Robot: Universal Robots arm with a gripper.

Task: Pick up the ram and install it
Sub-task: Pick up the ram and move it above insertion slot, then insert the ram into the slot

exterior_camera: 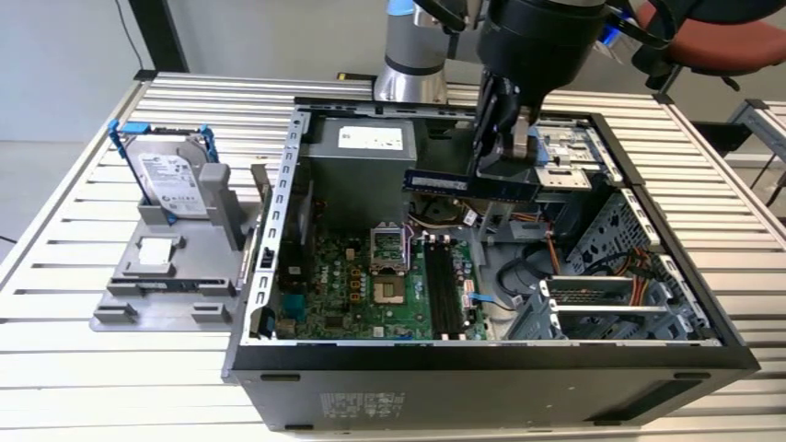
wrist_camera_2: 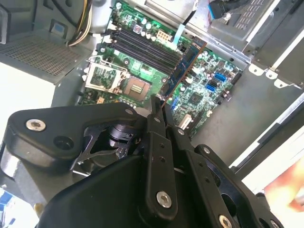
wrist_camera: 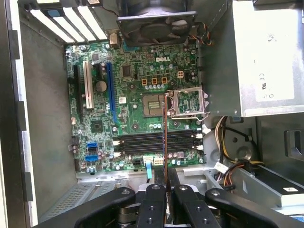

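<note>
ram [exterior_camera: 473,184] is clamped in the claw [exterior_camera: 506,155], jutting out past its fingertips, held over the open computer case [exterior_camera: 491,382]; the memory slots [exterior_camera: 443,290] on the motherboard [exterior_camera: 331,285] lie below the claw, well apart.

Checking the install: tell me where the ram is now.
The ram is held by the hand above the open case, at the exterior view's right of the power supply, not in a slot.

Print on the power supply [wrist_camera: 266,57] and on the hard drive [exterior_camera: 172,180] is too small to make out
</note>
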